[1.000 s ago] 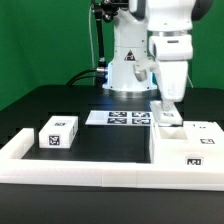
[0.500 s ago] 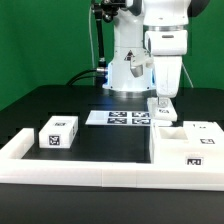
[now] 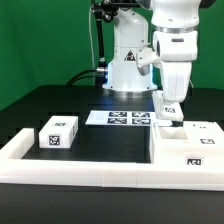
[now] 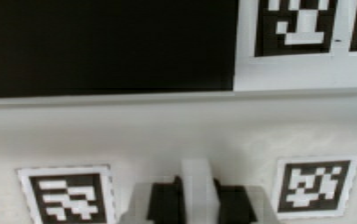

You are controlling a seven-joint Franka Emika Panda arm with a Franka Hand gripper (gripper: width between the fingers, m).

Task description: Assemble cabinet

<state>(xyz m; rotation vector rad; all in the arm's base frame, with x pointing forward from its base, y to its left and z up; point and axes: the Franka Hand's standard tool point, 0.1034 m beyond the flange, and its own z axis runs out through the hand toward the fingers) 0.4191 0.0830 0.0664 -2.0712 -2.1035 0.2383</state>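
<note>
My gripper (image 3: 170, 103) is shut on a small white cabinet panel (image 3: 169, 110) with a tag. It holds the panel just above the back left corner of the large white cabinet body (image 3: 187, 148), which stands at the exterior view's right. A smaller white tagged cabinet block (image 3: 57, 132) sits at the left. In the wrist view my gripper (image 4: 198, 203) grips a thin white rib (image 4: 196, 185) between dark fingers (image 4: 162, 202). A white surface with two tags (image 4: 68, 195) spreads on both sides of them.
The marker board (image 3: 125, 117) lies flat behind the parts and also shows in the wrist view (image 4: 308, 28). A long low white rail (image 3: 90, 172) runs along the table's front and up the left side. The robot base (image 3: 125, 70) stands at the back.
The gripper with the panel first rose a little and moved to the exterior view's left. It has now moved back to the right. The other parts have not moved.
</note>
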